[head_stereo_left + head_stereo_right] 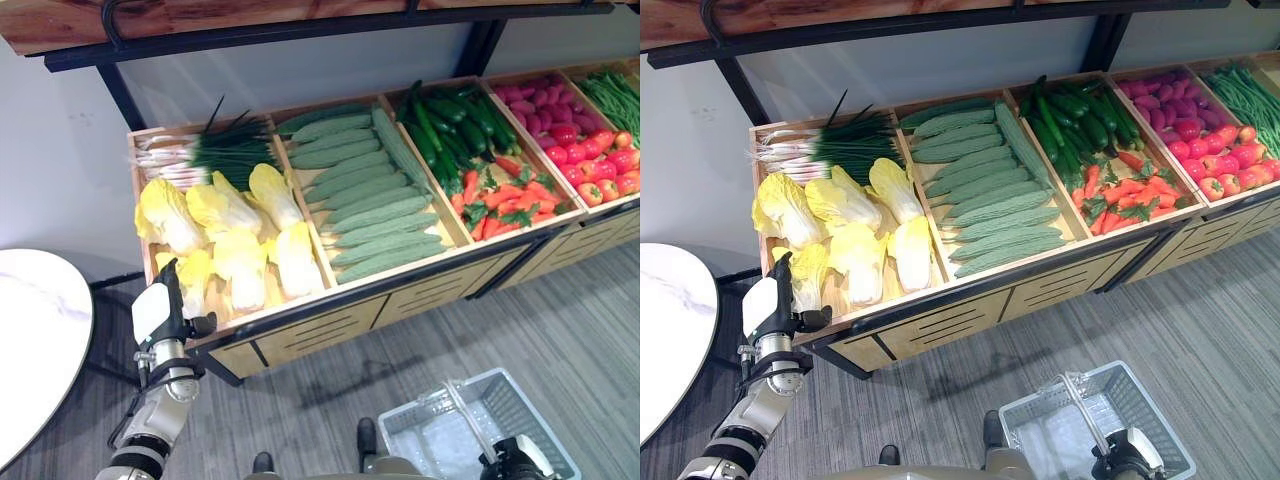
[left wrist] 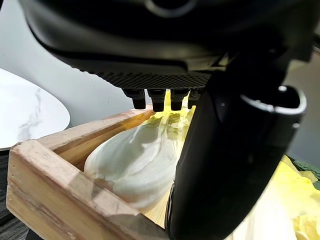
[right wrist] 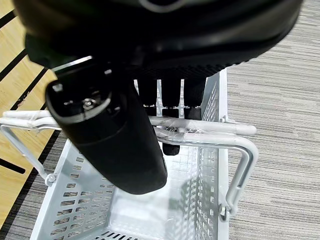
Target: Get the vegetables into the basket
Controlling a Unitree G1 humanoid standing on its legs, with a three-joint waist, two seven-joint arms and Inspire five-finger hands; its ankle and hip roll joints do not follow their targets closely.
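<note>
Left wrist view: the left hand [image 2: 225, 165] was seen poised over a pale napa cabbage [image 2: 137, 167] lying in the corner of its wooden crate [image 2: 55, 175]. The fingers [image 2: 157, 99] were held straight above the cabbage and the thumb stood beside it, so nothing was yet gripped; whether the cabbage was touched could not be told. In the left eye view the same hand [image 1: 160, 305] was placed at the near left corner of the produce stand [image 1: 330, 325], at the front edge of the cabbage section. Further cabbages [image 1: 225, 235], bitter gourds [image 1: 370, 205], cucumbers [image 1: 455, 130], carrots [image 1: 510, 200] and tomatoes [image 1: 600, 165] were left in their sections.

The basket [image 1: 440, 430] was carried low on the robot's right, well apart from the stand. In the right wrist view its white handle [image 3: 200, 131] was seen clasped by the curled fingers of the right hand [image 3: 112, 145], and the basket was empty.

A slip was judged the chief risk: the cabbage is broad, smooth and leafy, and a shallow closing could catch only loose leaves. The crate wall beside it could also block the thumb. The long carry across to the basket could let a weak grip fail.
</note>
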